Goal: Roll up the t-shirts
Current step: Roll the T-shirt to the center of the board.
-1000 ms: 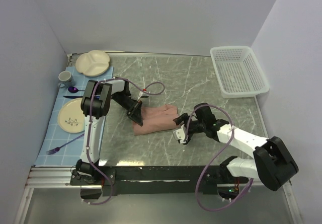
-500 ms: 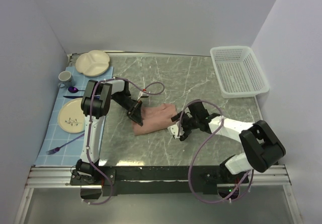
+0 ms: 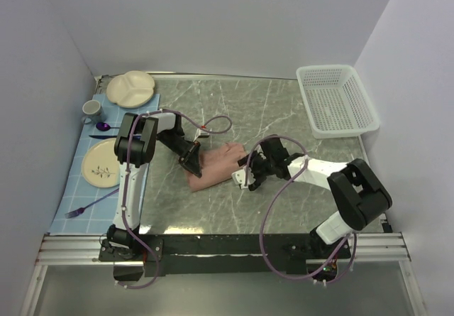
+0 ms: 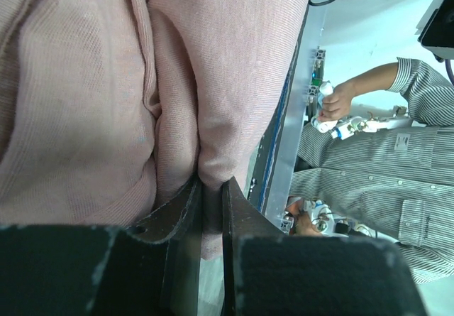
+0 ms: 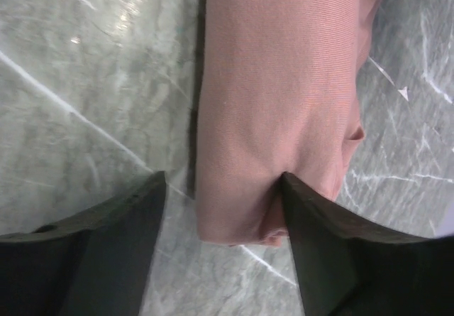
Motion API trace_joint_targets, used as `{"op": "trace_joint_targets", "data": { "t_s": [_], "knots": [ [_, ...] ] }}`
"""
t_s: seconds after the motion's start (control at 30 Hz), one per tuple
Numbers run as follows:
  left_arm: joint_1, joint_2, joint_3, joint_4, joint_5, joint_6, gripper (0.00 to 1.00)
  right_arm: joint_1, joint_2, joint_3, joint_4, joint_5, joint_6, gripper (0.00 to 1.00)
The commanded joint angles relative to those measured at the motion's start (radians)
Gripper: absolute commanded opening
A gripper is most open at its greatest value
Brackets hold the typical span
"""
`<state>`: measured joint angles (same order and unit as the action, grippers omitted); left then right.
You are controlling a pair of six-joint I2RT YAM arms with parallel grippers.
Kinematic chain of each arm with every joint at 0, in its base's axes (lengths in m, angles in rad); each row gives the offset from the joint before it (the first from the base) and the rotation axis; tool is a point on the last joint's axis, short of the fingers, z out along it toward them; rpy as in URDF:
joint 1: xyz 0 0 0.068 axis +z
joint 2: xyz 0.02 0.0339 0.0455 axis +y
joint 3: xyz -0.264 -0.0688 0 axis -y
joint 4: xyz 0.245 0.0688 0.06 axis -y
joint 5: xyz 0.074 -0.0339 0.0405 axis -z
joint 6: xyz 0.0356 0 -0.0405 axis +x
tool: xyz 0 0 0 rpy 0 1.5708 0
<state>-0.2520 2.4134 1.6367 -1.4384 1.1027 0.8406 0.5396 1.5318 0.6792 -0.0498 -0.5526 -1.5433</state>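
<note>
The pink t-shirt (image 3: 216, 165) lay mostly rolled mid-table (image 3: 284, 110), the left gripper (image 3: 194, 165) pinching a fold at one end and the right gripper (image 3: 245, 177) spread open astride the other, now starting to close.

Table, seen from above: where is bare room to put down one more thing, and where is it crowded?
Free: the far marble between the divided plate and the basket; also the near strip between the t-shirt and the front rail. Crowded: the middle around the t-shirt, and the blue mat with the flowered plate, cup, spoon and fork.
</note>
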Motion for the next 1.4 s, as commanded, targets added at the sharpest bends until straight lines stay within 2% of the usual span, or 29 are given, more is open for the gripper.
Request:
{"op": "trace_joint_targets", "data": {
  "t_s": [0.0, 0.03, 0.17, 0.2, 0.23, 0.27, 0.3, 0.4, 0.43, 0.47, 0.5, 0.53, 0.67, 0.73, 0.8, 0.83, 0.87, 0.9, 0.97, 1.13, 1.37],
  "knots": [
    [0.003, 0.046, 0.005, 0.064, -0.089, 0.048, 0.04, -0.024, 0.048, 0.063, -0.037, 0.054, -0.052, 0.62],
    [0.003, 0.047, 0.008, 0.064, -0.084, 0.048, 0.05, -0.026, 0.071, 0.089, -0.045, 0.062, -0.049, 0.54],
    [0.011, 0.009, 0.0, 0.065, -0.069, 0.051, 0.07, -0.04, 0.109, 0.118, -0.042, 0.065, -0.084, 0.44],
    [0.014, -0.009, -0.011, 0.067, -0.067, 0.06, 0.16, -0.043, 0.114, 0.123, -0.042, 0.068, -0.089, 0.38],
    [0.02, -0.054, -0.015, 0.07, -0.064, 0.061, 0.21, -0.049, 0.123, 0.138, -0.054, 0.062, -0.096, 0.28],
    [0.026, -0.078, -0.017, 0.073, -0.06, 0.058, 0.25, -0.052, 0.126, 0.151, -0.094, 0.059, -0.1, 0.25],
    [0.045, -0.109, -0.018, 0.093, -0.061, 0.017, 0.34, -0.056, 0.128, 0.172, -0.111, 0.054, -0.098, 0.23],
    [0.065, -0.275, -0.029, 0.194, -0.11, -0.079, 0.41, -0.067, 0.114, 0.209, -0.191, 0.022, -0.075, 0.19],
    [0.062, -0.383, -0.044, 0.234, -0.142, -0.107, 0.44, -0.066, 0.108, 0.217, -0.214, 0.013, -0.074, 0.16],
    [0.05, -0.448, -0.069, 0.35, -0.18, -0.133, 0.47, -0.067, 0.105, 0.224, -0.285, -0.007, -0.08, 0.15],
    [0.042, -0.517, -0.154, 0.408, -0.226, -0.161, 0.52, -0.069, 0.102, 0.252, -0.33, -0.015, -0.09, 0.14],
    [0.033, -0.65, -0.207, 0.465, -0.291, -0.155, 0.54, -0.069, 0.1, 0.263, -0.363, -0.024, -0.071, 0.12],
    [-0.056, -0.925, -0.469, 0.669, -0.47, -0.162, 0.55, -0.067, 0.079, 0.272, -0.444, -0.038, -0.041, 0.1],
    [-0.147, -1.078, -0.625, 0.814, -0.535, -0.196, 0.57, -0.066, 0.08, 0.276, -0.452, -0.027, -0.008, 0.1],
    [-0.277, -1.184, -0.79, 0.945, -0.688, -0.241, 0.59, -0.064, 0.085, 0.289, -0.452, -0.024, 0.037, 0.1],
    [-0.324, -1.274, -0.842, 1.067, -0.737, -0.25, 0.6, -0.066, 0.088, 0.293, -0.456, -0.023, 0.048, 0.1],
    [-0.399, -1.309, -0.889, 1.122, -0.815, -0.261, 0.61, -0.064, 0.088, 0.298, -0.459, -0.026, 0.06, 0.1],
    [-0.433, -1.332, -0.96, 1.168, -0.848, -0.293, 0.63, -0.064, 0.09, 0.302, -0.459, -0.027, 0.077, 0.1],
    [-0.502, -1.346, -0.985, 1.219, -0.889, -0.311, 0.62, -0.066, 0.091, 0.307, -0.466, -0.03, 0.092, 0.1],
    [-0.55, -1.311, -1.049, 1.348, -1.001, -0.318, 0.62, -0.064, 0.087, 0.3, -0.456, -0.041, 0.127, 0.11],
    [-0.589, -1.176, -1.051, 1.411, -0.998, -0.305, 0.59, -0.064, 0.083, 0.289, -0.452, -0.05, 0.172, 0.11]
  ]
}}
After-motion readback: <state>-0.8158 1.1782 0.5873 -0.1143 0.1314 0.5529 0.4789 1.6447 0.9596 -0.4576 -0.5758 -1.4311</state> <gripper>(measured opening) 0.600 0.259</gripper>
